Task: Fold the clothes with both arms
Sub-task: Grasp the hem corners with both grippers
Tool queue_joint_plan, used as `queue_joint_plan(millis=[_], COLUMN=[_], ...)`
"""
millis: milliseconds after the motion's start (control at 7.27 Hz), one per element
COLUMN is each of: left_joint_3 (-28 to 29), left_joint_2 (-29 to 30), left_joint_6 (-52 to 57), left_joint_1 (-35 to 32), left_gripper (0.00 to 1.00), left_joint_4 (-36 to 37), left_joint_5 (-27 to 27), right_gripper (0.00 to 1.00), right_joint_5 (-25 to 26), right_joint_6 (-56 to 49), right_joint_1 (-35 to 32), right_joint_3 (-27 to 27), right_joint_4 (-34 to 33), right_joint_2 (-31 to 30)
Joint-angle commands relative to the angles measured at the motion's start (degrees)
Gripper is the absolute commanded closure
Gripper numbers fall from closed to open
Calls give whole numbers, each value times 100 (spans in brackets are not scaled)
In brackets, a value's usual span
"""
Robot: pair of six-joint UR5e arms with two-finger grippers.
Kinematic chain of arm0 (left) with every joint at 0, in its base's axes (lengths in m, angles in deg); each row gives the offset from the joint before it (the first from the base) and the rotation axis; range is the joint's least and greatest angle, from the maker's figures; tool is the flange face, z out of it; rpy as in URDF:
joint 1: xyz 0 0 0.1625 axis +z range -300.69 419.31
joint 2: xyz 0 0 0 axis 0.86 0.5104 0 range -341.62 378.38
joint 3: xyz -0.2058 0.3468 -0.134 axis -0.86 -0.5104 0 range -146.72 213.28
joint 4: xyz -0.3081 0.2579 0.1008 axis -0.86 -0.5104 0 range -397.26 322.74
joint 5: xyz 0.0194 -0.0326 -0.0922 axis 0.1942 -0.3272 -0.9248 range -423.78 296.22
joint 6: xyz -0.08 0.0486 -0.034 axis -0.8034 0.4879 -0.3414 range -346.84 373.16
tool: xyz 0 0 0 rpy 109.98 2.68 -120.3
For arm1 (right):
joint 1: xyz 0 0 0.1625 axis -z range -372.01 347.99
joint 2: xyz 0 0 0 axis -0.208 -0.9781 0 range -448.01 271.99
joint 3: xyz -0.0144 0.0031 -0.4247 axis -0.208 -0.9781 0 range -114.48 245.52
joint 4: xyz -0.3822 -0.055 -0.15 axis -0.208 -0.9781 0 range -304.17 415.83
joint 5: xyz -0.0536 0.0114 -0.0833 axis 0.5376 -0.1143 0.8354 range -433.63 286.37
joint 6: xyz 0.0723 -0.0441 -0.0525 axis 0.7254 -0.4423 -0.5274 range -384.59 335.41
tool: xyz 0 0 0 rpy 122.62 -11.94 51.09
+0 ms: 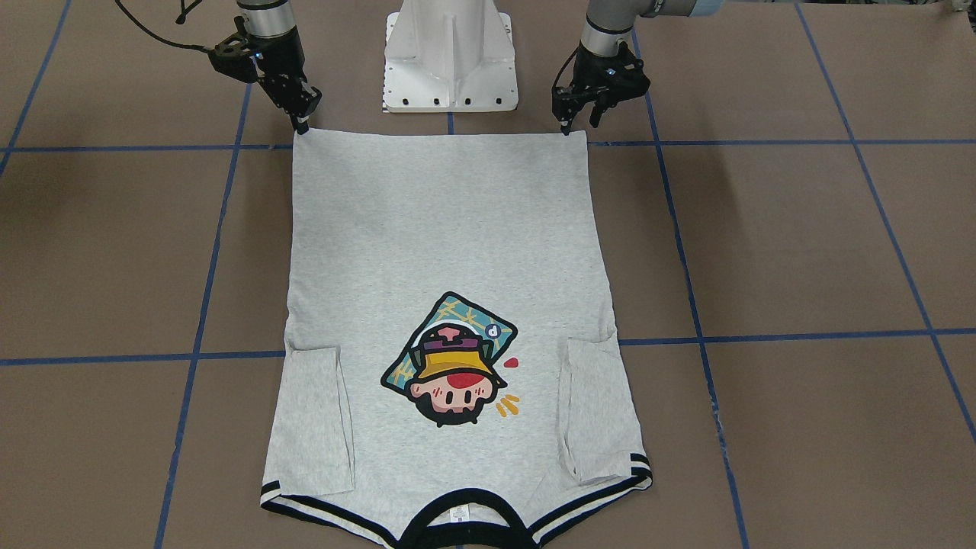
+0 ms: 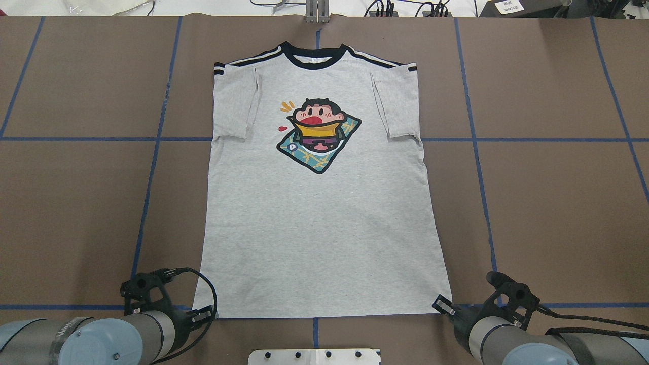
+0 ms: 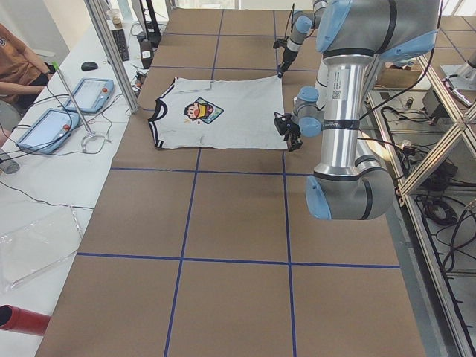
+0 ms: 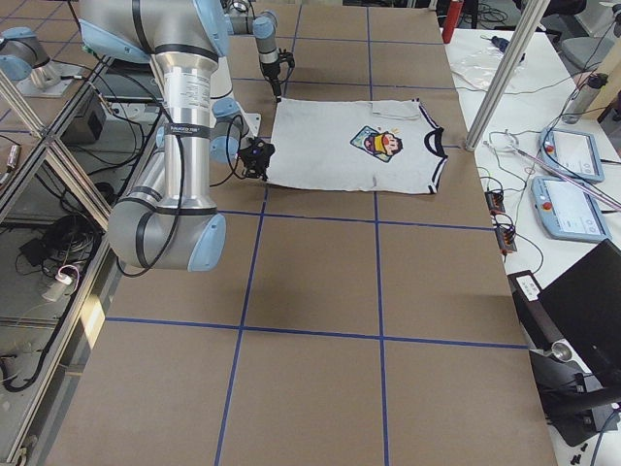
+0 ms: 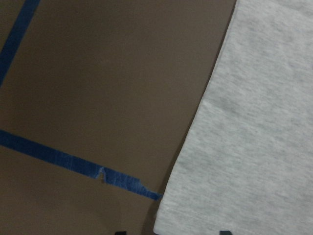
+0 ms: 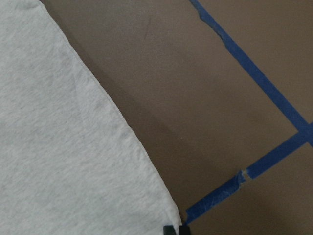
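Observation:
The light grey T-shirt point(image 1: 442, 229) lies flat and front up, with both sleeves folded in over the body. Its black collar point(image 2: 314, 53) is at the far side and its hem is toward the robot base. My left gripper point(image 1: 579, 122) is open and low at one hem corner; in the left wrist view that corner point(image 5: 168, 220) lies between the two fingertips. My right gripper point(image 1: 303, 118) is at the other hem corner point(image 6: 171, 218), with its fingertips together on the cloth. Both grippers also show in the overhead view, the left gripper point(image 2: 205, 313) and the right gripper point(image 2: 442, 304).
The brown table point(image 2: 547, 203) is marked with blue tape lines point(image 2: 147, 203). The white pedestal base point(image 1: 450, 61) stands between the arms, just behind the hem. Tablets and cables point(image 3: 67, 111) lie beyond the far edge, where a person sits.

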Motion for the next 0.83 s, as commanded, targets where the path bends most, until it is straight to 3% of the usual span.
queue_joint_plan(millis=[0,138,275,413,688], left_joint_3=[48,40,40,40,40], left_joint_2=[9,26,26,35,35], left_joint_6=[13,31,22,22,22], left_joint_1=[-4,-4,-12,-38,-39], left_gripper=[36,42,60,100,100], left_joint_4=[0,0,0,0,0], left_joint_5=[7,7,7,85,147], right_gripper=[100,100,100,100,100], right_joint_5=[1,-7,-7,-16,-16], right_joint_6=[0,0,0,-17,-18], right_joint_1=[-2,-2,-2,-2,-2], right_joint_3=[0,0,0,0,0], right_joint_4=[-3,-3,-3,-3,-3], right_joint_2=[-9,-9,-9,-18,-9])
